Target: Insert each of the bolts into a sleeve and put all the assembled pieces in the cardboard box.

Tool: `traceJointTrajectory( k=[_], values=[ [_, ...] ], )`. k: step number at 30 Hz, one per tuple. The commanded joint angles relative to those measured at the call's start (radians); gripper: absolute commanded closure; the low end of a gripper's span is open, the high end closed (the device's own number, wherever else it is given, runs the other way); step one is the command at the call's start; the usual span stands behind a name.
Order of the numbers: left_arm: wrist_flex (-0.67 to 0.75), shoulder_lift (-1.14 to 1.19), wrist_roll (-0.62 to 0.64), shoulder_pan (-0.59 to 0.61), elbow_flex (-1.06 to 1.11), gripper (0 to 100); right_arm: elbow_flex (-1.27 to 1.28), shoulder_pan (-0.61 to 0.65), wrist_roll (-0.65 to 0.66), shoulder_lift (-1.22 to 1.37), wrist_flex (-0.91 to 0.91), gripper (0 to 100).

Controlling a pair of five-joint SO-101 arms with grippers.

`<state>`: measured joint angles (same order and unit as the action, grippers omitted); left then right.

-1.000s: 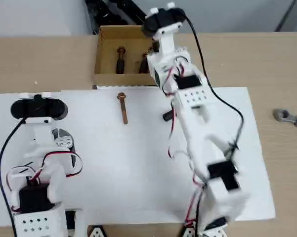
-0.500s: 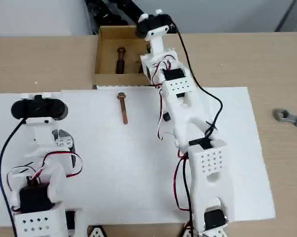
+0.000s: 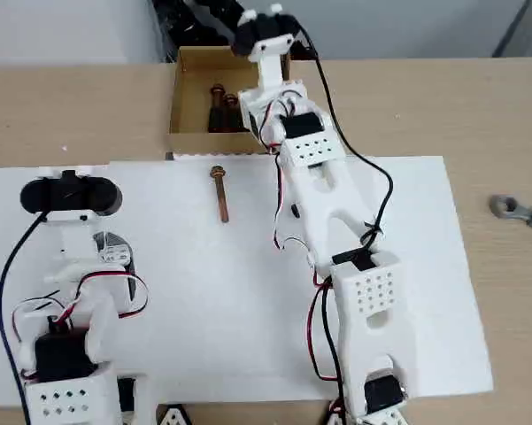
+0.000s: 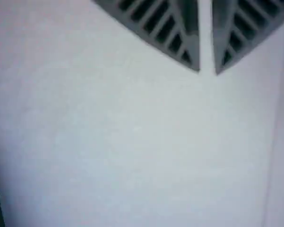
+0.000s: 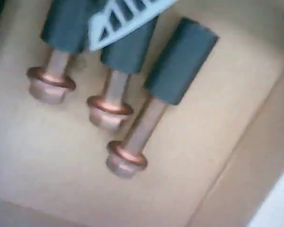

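The cardboard box (image 3: 188, 97) stands at the back of the table, past the white sheet. My right arm (image 3: 303, 159) stretches into it, and my right gripper (image 5: 125, 16) hangs low over three bolts (image 5: 127, 142) that lie side by side on the box floor, each in a dark sleeve (image 5: 179, 59). The gripper's tip overlaps the middle sleeve (image 5: 127, 49). Two of these pieces (image 3: 218, 102) show beside the arm from above. One bare copper bolt (image 3: 220, 193) lies on the sheet in front of the box. My left gripper (image 4: 205, 61) rests shut over bare white sheet at the near left (image 3: 113, 251).
A white sheet (image 3: 204, 301) covers most of the wooden table. A small metal tool (image 3: 516, 211) lies off the sheet at the right. Dark equipment (image 3: 199, 18) stands behind the box. The box wall (image 5: 236, 189) rises close to the right gripper.
My right arm has swung left and reached deeper into the box. A second sleeved bolt now shows beside the first one there. The left arm and the bare bolt have not moved.
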<state>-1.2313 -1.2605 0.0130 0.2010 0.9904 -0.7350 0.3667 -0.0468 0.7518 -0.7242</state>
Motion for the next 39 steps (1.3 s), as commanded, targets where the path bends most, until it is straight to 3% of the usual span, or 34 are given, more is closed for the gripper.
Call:
traceJointTrajectory(
  k=[1,5,13,18,21,26,31,39],
  values=[
    [-0.008,0.003,0.005,0.003,-0.015,98,-0.175,-0.007,-0.008,-0.030,-0.168,82.9],
    [-0.055,0.005,0.037,0.006,-0.056,89,-0.367,-0.007,-0.009,-0.028,-0.469,82.9],
    [-0.080,0.222,0.054,0.002,-0.186,88,-0.752,-0.030,-0.011,-0.027,-0.924,82.8],
    [-0.066,0.525,0.107,-0.002,-0.417,83,-0.773,-0.062,-0.009,-0.070,-0.978,82.9],
    [-0.146,0.712,0.110,-0.048,-0.604,83,-0.621,-0.070,-0.026,-0.196,-0.980,84.2],
    [-0.281,1.019,0.104,-0.172,-0.863,83,-0.114,-0.058,-0.032,-0.498,-0.967,85.6],
    [-0.331,1.264,0.120,-0.247,-1.056,83,0.261,-0.067,-0.032,-0.789,-0.955,85.5],
    [-0.381,1.544,0.298,-0.310,-1.368,83,0.621,-0.153,-0.032,-1.000,-0.937,85.5]
  ],
)
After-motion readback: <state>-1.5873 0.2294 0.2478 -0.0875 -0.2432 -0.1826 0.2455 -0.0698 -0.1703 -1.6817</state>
